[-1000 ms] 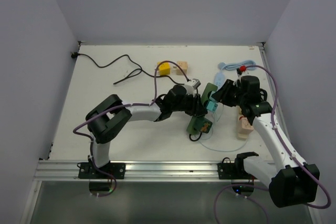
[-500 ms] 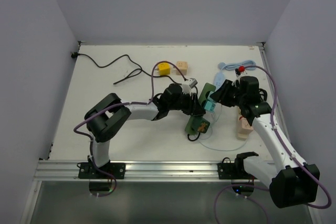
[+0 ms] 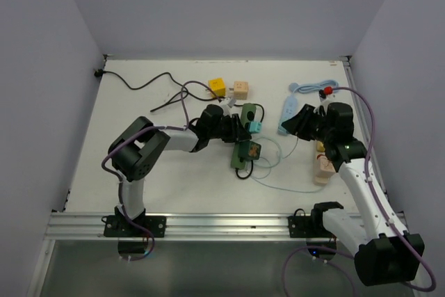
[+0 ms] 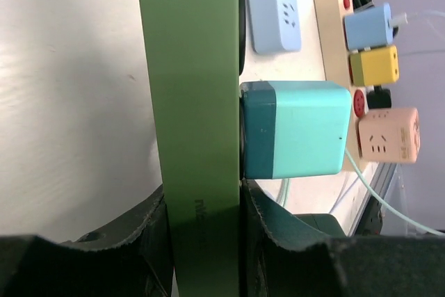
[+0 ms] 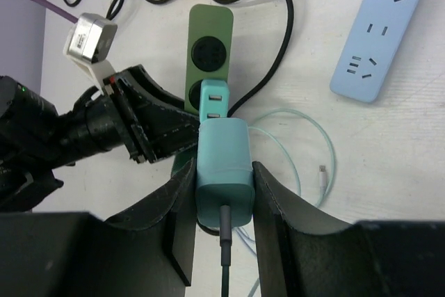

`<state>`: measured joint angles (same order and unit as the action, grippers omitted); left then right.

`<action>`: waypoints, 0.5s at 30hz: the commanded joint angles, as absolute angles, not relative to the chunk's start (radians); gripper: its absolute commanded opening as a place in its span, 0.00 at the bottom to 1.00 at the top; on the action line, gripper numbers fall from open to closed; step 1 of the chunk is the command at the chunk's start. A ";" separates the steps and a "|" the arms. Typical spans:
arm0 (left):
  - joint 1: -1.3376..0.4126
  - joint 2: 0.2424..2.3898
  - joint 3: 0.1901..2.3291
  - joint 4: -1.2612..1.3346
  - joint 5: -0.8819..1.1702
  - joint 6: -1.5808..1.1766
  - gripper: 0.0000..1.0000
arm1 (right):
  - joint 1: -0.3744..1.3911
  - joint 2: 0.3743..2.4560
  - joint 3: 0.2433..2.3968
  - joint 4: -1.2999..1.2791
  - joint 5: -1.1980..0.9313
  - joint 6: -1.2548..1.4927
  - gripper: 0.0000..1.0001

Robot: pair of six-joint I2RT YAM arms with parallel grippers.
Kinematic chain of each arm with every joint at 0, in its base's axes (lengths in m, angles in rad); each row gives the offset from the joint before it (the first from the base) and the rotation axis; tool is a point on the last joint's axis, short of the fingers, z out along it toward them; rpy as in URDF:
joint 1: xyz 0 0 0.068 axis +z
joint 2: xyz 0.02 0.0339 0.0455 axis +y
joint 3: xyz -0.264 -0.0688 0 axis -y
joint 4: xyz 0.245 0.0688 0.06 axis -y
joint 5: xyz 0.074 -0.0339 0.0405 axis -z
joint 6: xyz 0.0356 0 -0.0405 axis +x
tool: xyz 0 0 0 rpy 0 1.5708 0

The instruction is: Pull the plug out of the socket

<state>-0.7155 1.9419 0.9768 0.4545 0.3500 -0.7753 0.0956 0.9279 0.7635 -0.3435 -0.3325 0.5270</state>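
The dark green socket strip lies mid-table and is clamped edge-on between my left gripper's jaws; it also shows in the left wrist view and the right wrist view. The teal plug sits in the strip, its base against the strip's face. My right gripper stands to the plug's right, apart from it, jaws shut on another teal piece. In the right wrist view the plug shows beyond the piece in that gripper. My left gripper is shut on the strip.
A light blue strip lies just behind my right gripper. A beige strip with cube plugs lies right. Yellow and tan cubes sit behind. A black cable runs back left. A pale teal cable loops in front.
My left arm has carried the strip, with the plug in it, to the left and a little back. My right gripper, beside the plug earlier, now stands apart from it, slightly higher.
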 commanded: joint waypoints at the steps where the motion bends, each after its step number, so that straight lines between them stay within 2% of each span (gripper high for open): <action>1: -0.701 1.933 0.963 0.503 0.293 -0.759 0.00 | 0.094 0.925 0.787 -0.337 -0.347 0.497 0.00; 7: -0.701 1.905 0.971 0.518 0.319 -0.733 0.00 | 0.092 0.994 0.790 -0.384 -0.244 0.499 0.00; 15: -0.703 1.816 0.966 0.511 0.348 -0.692 0.00 | 0.094 1.123 0.697 -0.241 -0.241 0.518 0.03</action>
<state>-0.7010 1.9095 0.9657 0.4465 0.3336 -0.7517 0.0952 1.0821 0.7216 -0.3271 -0.2615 0.5133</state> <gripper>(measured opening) 0.395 0.360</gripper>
